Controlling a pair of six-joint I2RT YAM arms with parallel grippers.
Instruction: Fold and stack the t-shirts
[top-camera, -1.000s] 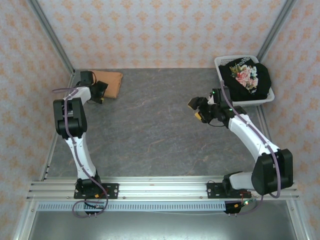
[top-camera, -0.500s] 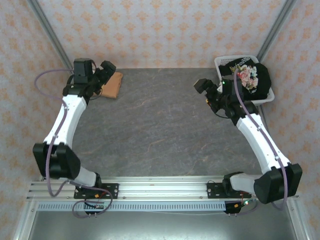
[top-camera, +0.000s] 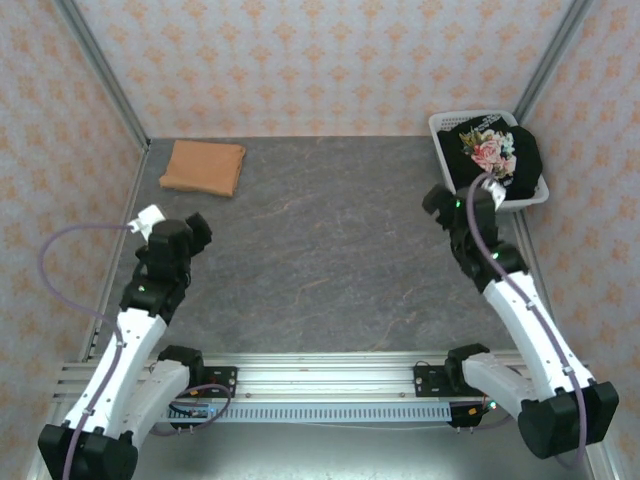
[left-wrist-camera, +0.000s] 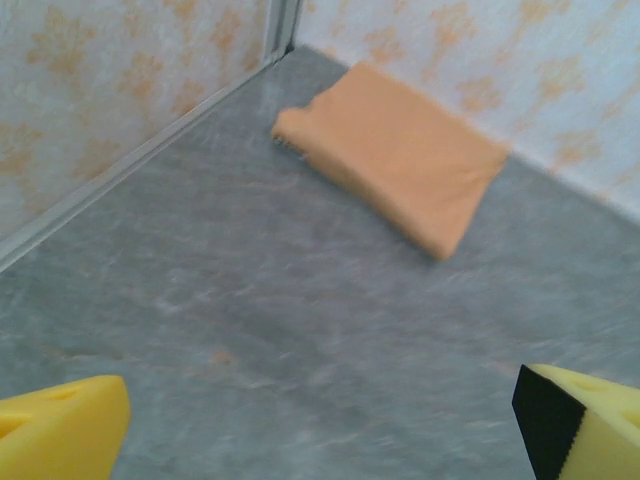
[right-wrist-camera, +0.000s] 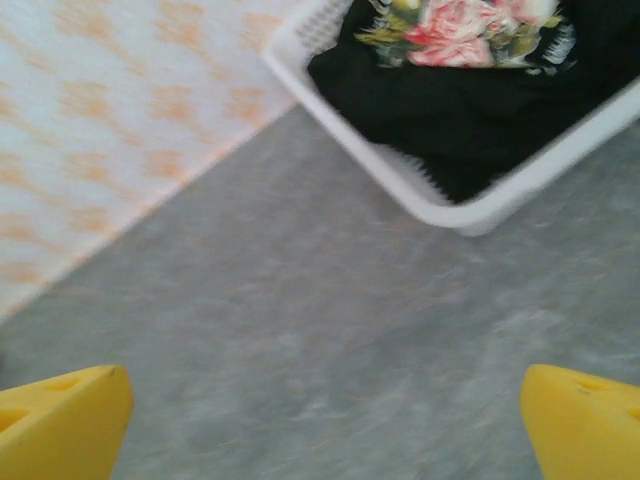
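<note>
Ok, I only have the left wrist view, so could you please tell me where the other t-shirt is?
Observer: The black t-shirt with pink flowers lies bunched in the white basket at the far right corner of the table.
Operator: Thank you. Is the right hand holding it?
Observer: No, the right hand is open over bare table, short of the basket.
Operator: And where does my left hand sit on the table?
Observer: The left hand is open near the left edge, well short of the folded orange t-shirt in the far left corner.
</note>
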